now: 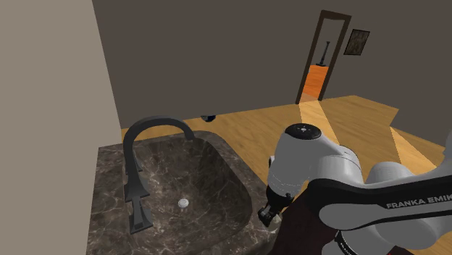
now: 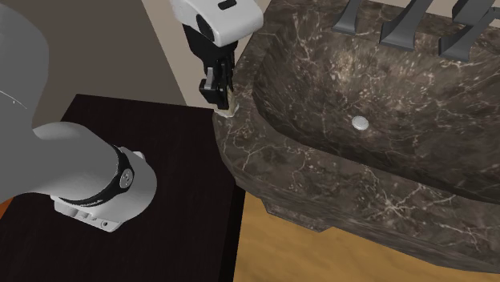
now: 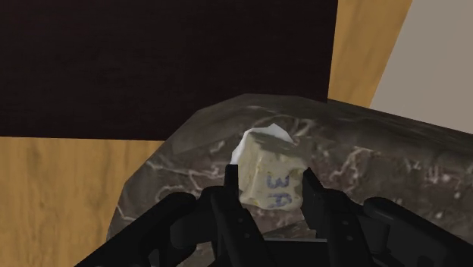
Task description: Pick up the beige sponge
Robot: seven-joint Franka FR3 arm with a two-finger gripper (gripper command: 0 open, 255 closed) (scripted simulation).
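The beige sponge (image 3: 265, 161), a pale block with blue marks on one face, rests on the corner of the dark marble sink counter (image 3: 379, 159). My black gripper (image 3: 270, 180) reaches down over it, one finger pressed against each side of the sponge. In the second exterior view the gripper (image 2: 219, 101) stands upright at the counter's corner nearest the stand, with the sponge (image 2: 228, 113) showing as a pale sliver under the fingertips and touching the marble.
The sink basin (image 1: 190, 177) with its drain (image 1: 183, 203) lies beside the sponge's corner. A dark faucet (image 1: 145, 141) arches over the basin's far side. The dark stand top (image 2: 160, 144) sits just below the counter corner. Wood floor (image 1: 348, 123) leads to a doorway (image 1: 319, 61).
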